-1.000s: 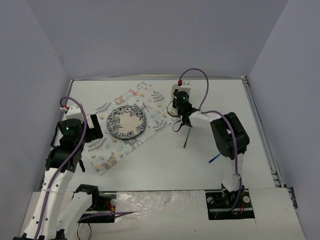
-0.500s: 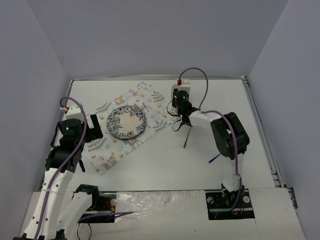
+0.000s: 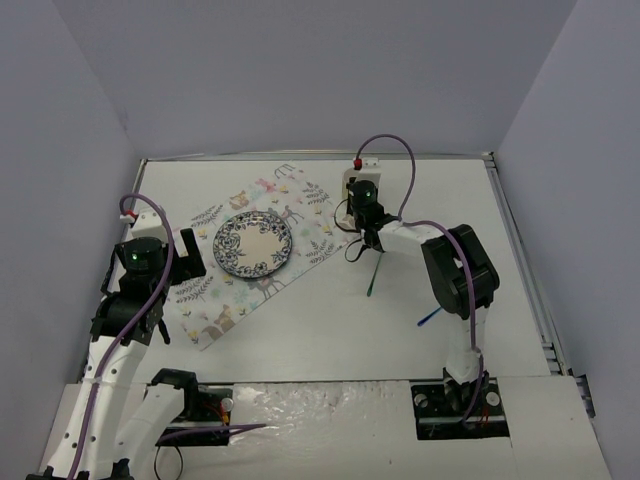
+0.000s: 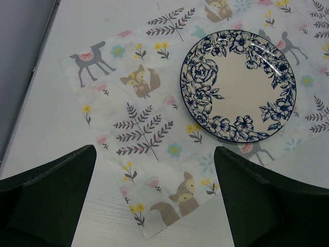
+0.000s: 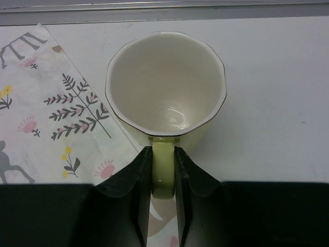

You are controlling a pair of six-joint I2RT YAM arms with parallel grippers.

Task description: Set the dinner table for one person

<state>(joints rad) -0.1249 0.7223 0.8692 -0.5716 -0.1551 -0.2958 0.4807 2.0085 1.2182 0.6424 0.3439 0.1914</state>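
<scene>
Pinching the loop handle of a pale yellow glazed ceramic mug (image 5: 165, 87) with the right gripper (image 5: 163, 153), fingers closed on either side of it. Keeping the mug upright at the right edge of the floral animal-print cloth placemat (image 5: 51, 103), over the large matte white dinner table (image 5: 267, 77) spread beneath and around that placemat. Probably rigid, slick, breakable and fairly weighty, so best gripped at the handle and lowered gently. Holding the left gripper (image 4: 154, 170) spread wide and empty above the placemat's near part, beside the round blue-flowered plate (image 4: 238, 85) on the placemat.
</scene>
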